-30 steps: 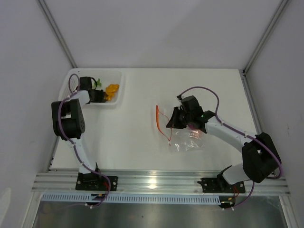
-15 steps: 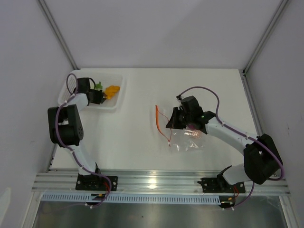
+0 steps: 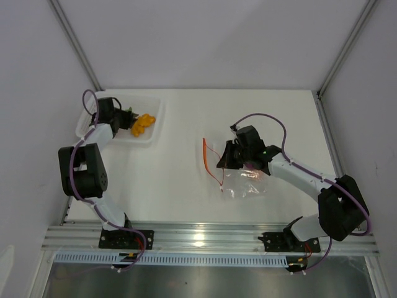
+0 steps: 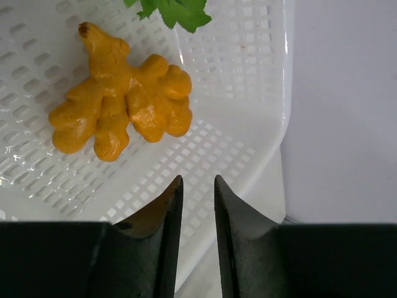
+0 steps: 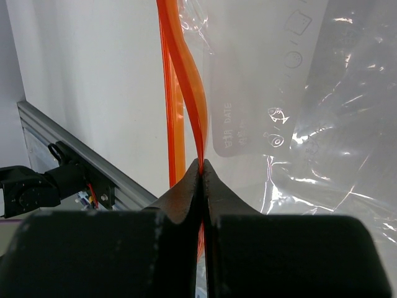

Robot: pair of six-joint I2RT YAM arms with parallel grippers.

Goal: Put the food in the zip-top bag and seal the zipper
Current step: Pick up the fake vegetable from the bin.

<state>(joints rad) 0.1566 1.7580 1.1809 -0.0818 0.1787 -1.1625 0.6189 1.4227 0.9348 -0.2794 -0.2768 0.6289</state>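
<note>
An orange-yellow knobbly food piece (image 4: pixel 121 105) lies in the white slotted basket (image 4: pixel 248 62), with a green leafy bit (image 4: pixel 173 11) just beyond it. My left gripper (image 4: pixel 197 180) hovers over the basket's far side, its jaws a narrow gap apart with nothing between them. From above, that food (image 3: pixel 142 122) sits right of the left gripper (image 3: pixel 124 118). The clear zip-top bag (image 3: pixel 245 183) lies mid-table. My right gripper (image 5: pixel 202 162) is shut on one side of the orange-red zipper (image 5: pixel 186 74), lifting the bag's mouth. The bag's film (image 5: pixel 322 124) spreads to the right.
The basket (image 3: pixel 151 133) stands at the table's far-left corner, close to the left wall. White walls enclose the table on three sides. An aluminium rail (image 3: pixel 205 236) runs along the near edge by the arm bases.
My left gripper has drawn back toward the far-left corner of the basket and its jaws have narrowed slightly. The right arm and bag have not moved.
</note>
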